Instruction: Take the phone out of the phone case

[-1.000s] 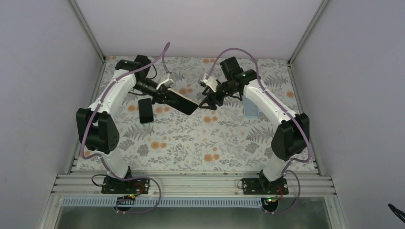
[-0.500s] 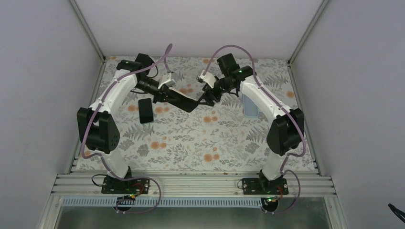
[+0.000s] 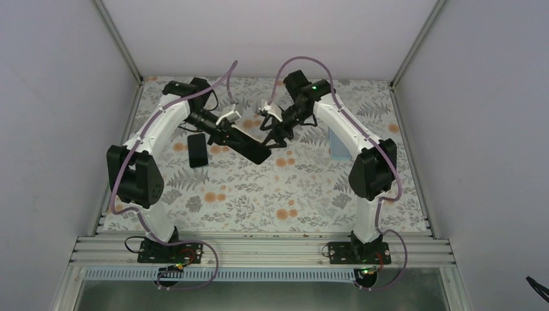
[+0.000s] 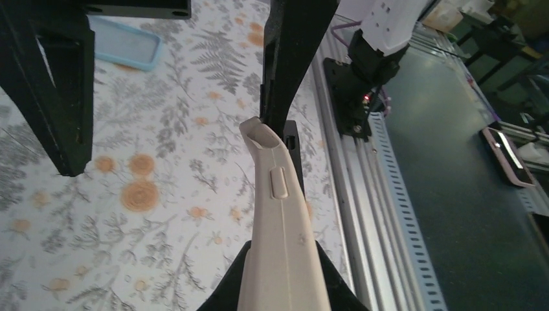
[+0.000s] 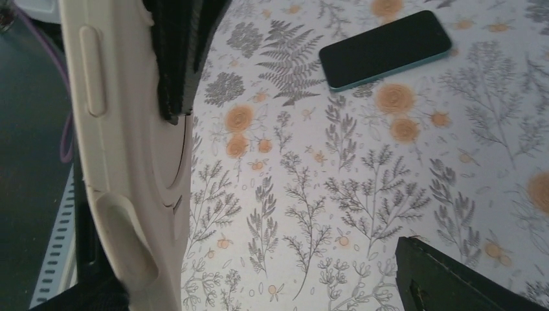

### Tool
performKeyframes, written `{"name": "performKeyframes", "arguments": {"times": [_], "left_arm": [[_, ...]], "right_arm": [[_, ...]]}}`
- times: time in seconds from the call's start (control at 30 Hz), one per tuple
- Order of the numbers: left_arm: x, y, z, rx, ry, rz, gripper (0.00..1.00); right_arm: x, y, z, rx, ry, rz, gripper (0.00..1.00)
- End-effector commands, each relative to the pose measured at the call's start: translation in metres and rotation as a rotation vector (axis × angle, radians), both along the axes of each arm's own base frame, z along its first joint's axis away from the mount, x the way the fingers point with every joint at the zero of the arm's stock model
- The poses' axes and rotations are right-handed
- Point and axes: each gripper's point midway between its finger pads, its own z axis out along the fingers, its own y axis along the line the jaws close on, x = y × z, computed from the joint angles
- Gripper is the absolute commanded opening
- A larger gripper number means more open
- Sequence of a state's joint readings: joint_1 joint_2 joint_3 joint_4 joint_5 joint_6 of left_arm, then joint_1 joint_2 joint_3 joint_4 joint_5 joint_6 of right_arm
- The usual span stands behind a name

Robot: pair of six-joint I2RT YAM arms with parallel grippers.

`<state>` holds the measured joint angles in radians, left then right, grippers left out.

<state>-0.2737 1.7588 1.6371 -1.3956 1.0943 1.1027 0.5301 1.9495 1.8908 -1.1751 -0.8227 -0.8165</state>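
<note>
Right gripper (image 3: 270, 134) has swung left, jaws wide, one finger (image 4: 291, 58) at the case (image 4: 280, 227) tip; left gripper (image 3: 226, 134) clamps the case, right of the loose phone (image 3: 198, 149).

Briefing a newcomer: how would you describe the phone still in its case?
Look over the far half of the floral table for the left hand. It grips a beige-cased phone in the air; the other dark phone lies bare and flat on the table.

phone case (image 4: 280, 246) cropped by lower edge, blue case (image 4: 126, 44) partly covered
</note>
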Motion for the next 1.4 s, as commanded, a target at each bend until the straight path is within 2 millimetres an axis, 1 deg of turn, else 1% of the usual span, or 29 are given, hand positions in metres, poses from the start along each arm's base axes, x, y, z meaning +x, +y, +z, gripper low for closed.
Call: {"name": "performKeyframes", "arguments": {"times": [0.0, 0.07, 0.13, 0.2, 0.27, 0.33, 0.4, 0.5, 0.57, 0.67, 0.77, 0.8, 0.83, 0.93, 0.97, 1.03, 1.13, 1.2, 1.23, 1.3, 1.37], "left_arm": [[0.016, -0.025, 0.012, -0.110, -0.015, -0.044, 0.02], [0.032, -0.022, 0.009, -0.099, -0.010, -0.015, 0.02], [0.045, -0.022, 0.008, -0.074, -0.034, 0.007, 0.02], [0.050, -0.023, 0.012, -0.077, -0.054, 0.017, 0.02], [0.050, -0.027, 0.014, -0.072, -0.075, 0.016, 0.02], [0.046, -0.029, 0.017, -0.077, -0.086, 0.010, 0.02], [0.038, -0.030, 0.025, -0.088, -0.100, -0.001, 0.02], [0.024, -0.032, 0.032, -0.093, -0.124, -0.019, 0.02], [0.016, -0.031, 0.035, -0.097, -0.136, -0.025, 0.02], [0.008, -0.029, 0.037, -0.103, -0.139, -0.034, 0.02], [0.003, -0.028, 0.047, -0.125, -0.154, -0.041, 0.02], [0.003, -0.029, 0.052, -0.132, -0.163, -0.044, 0.02], [0.003, -0.029, 0.056, -0.136, -0.174, -0.045, 0.02], [0.006, -0.023, 0.067, -0.132, -0.200, -0.036, 0.02], [0.008, -0.021, 0.071, -0.131, -0.204, -0.032, 0.02], [0.013, -0.016, 0.075, -0.127, -0.210, -0.016, 0.02], [0.017, -0.011, 0.077, -0.118, -0.230, 0.000, 0.02], [0.020, -0.008, 0.079, -0.108, -0.238, 0.013, 0.02], [0.022, -0.006, 0.080, -0.104, -0.241, 0.022, 0.03], [0.025, -0.004, 0.084, -0.095, -0.248, 0.039, 0.08], [0.028, -0.002, 0.086, -0.078, -0.255, 0.054, 0.16]], "right_arm": [[-0.082, 0.056, 0.050, 0.253, 0.102, 0.289, 0.88], [-0.096, 0.065, 0.052, 0.254, 0.106, 0.322, 0.87], [-0.107, 0.077, 0.056, 0.258, 0.092, 0.339, 0.87], [-0.114, 0.086, 0.066, 0.292, 0.101, 0.341, 0.85], [-0.116, 0.095, 0.078, 0.326, 0.105, 0.337, 0.83], [-0.111, 0.107, 0.082, 0.324, 0.104, 0.310, 0.81], [-0.102, 0.117, 0.079, 0.312, 0.118, 0.277, 0.80], [-0.087, 0.124, 0.075, 0.319, 0.149, 0.232, 0.79], [-0.082, 0.125, 0.077, 0.343, 0.175, 0.230, 0.82], [-0.082, 0.127, 0.093, 0.399, 0.182, 0.255, 0.85], [-0.087, 0.128, 0.107, 0.452, 0.195, 0.307, 0.90], [-0.090, 0.129, 0.108, 0.459, 0.209, 0.325, 0.90], [-0.093, 0.131, 0.108, 0.463, 0.220, 0.341, 0.88], [-0.101, 0.136, 0.108, 0.464, 0.195, 0.368, 0.66], [-0.103, 0.136, 0.109, 0.465, 0.186, 0.373, 0.60], [-0.103, 0.134, 0.110, 0.461, 0.163, 0.367, 0.49], [-0.100, 0.129, 0.111, 0.448, 0.130, 0.339, 0.33], [-0.096, 0.124, 0.112, 0.447, 0.108, 0.319, 0.12], [-0.092, 0.121, 0.113, 0.445, 0.101, 0.303, 0.04], [-0.084, 0.113, 0.115, 0.448, 0.086, 0.270, 0.03], [-0.075, 0.104, 0.118, 0.448, 0.077, 0.233, 0.03]]}}
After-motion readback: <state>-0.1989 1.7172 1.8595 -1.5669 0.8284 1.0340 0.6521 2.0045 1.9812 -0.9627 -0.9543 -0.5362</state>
